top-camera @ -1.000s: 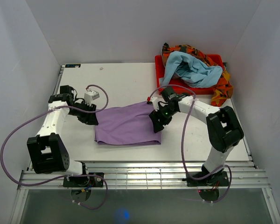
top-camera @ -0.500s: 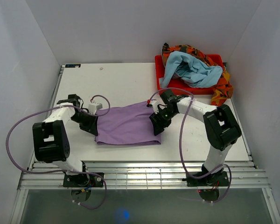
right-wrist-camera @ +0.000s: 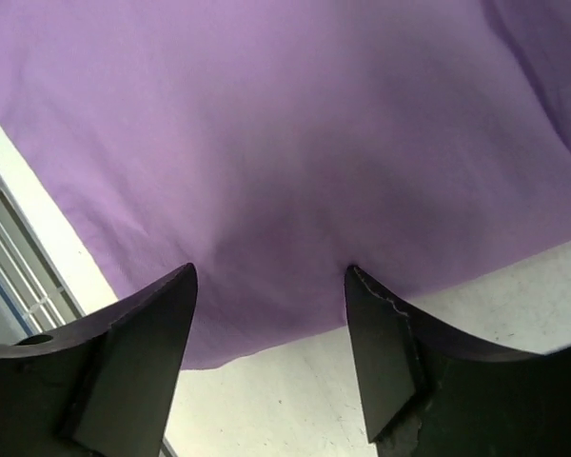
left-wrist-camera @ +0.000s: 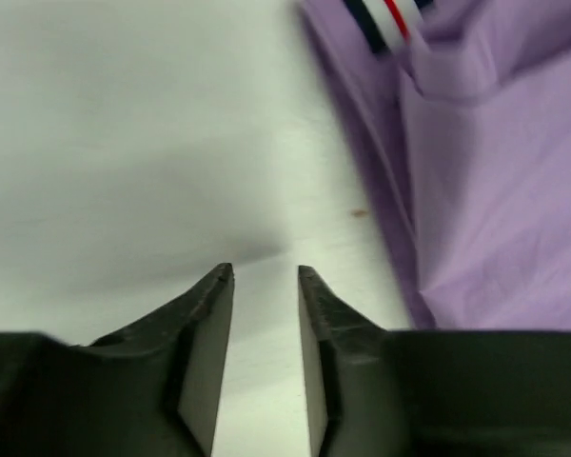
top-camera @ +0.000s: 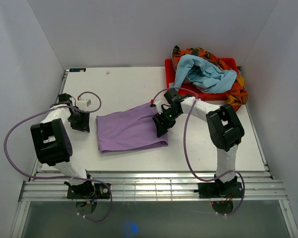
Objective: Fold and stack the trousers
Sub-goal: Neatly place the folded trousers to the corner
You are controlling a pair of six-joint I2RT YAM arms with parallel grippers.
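The lilac trousers (top-camera: 131, 130) lie folded in a flat rectangle at the middle of the white table. They also show in the left wrist view (left-wrist-camera: 495, 190), with the striped waistband (left-wrist-camera: 390, 19) at the top, and fill the right wrist view (right-wrist-camera: 285, 124). My left gripper (top-camera: 82, 121) is moving low over bare table just left of the cloth, with its jaws a little apart and empty (left-wrist-camera: 265, 274). My right gripper (top-camera: 159, 126) is open at the cloth's right edge, its fingertips down on the fabric (right-wrist-camera: 268, 276) and nothing between them.
A red tray (top-camera: 171, 74) at the back right holds a light blue garment (top-camera: 203, 74) and an orange patterned cloth (top-camera: 236, 96) that hangs over its right side. White walls close in the table. The metal rail runs along the near edge (top-camera: 149, 186).
My left gripper has drawn back to the left, off the trousers. My right gripper has moved left and a little away, and the trousers have shifted left with it and turned slightly.
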